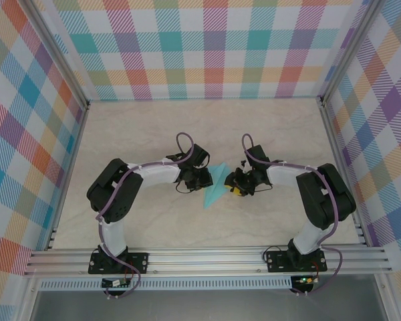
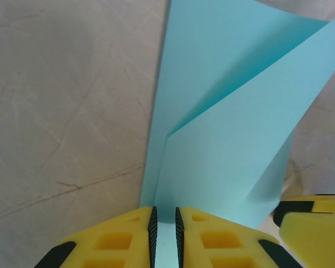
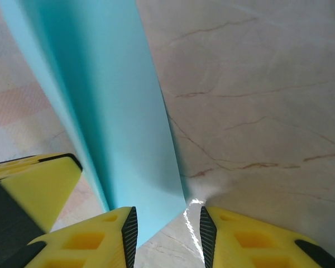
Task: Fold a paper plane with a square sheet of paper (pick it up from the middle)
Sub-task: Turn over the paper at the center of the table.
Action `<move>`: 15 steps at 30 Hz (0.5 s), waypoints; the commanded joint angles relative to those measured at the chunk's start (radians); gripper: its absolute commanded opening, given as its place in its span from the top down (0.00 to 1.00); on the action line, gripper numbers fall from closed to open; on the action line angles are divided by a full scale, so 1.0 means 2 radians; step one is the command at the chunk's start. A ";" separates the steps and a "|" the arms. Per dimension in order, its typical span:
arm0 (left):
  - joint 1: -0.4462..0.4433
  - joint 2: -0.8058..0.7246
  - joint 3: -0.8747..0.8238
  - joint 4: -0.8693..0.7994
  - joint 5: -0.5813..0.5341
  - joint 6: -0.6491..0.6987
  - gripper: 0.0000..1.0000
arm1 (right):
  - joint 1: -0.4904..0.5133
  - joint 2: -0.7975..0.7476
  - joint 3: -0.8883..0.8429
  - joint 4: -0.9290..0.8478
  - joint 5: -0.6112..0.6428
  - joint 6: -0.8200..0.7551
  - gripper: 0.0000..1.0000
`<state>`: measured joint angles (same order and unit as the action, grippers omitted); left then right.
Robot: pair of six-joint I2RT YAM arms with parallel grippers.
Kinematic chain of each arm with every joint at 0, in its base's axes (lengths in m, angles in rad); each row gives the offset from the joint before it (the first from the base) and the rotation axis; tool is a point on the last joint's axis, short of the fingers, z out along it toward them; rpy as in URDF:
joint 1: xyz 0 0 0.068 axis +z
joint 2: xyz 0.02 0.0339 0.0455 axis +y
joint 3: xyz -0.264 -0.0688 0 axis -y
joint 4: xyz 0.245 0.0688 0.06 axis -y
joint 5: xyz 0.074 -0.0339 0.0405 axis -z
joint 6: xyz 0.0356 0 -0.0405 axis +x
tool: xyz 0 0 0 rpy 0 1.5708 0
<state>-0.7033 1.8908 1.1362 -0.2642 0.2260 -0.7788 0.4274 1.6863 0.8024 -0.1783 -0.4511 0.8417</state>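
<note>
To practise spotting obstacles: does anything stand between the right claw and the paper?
Nothing visible does. A corner of the paper sits between the open fingers of the right claw; the left claw is slightly open over its other side.

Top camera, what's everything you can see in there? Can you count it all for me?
paper: one, light teal, folded, between the two tools, mid-table
table: one, pale marbled beige, under everything
walls: three, colourful checks, at the back and both sides
metal frame: one, silver, along the near edge
left arm: one, black and white, near left
right arm: one, black and white, near right
left tool: one, yellow with black pads, slightly open over the paper
right tool: one, yellow with black pads, open, paper's corner between its pads
</note>
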 commanded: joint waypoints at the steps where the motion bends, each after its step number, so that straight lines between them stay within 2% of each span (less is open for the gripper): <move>1: 0.007 0.007 0.009 -0.018 -0.003 0.010 0.82 | 0.004 0.006 0.009 0.021 -0.015 0.008 0.63; 15: 0.008 0.007 0.003 -0.024 -0.010 0.012 0.83 | 0.004 0.022 0.013 0.057 -0.036 0.015 0.63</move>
<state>-0.7025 1.8954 1.1362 -0.2668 0.2237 -0.7685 0.4286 1.7142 0.8139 -0.1345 -0.4843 0.8577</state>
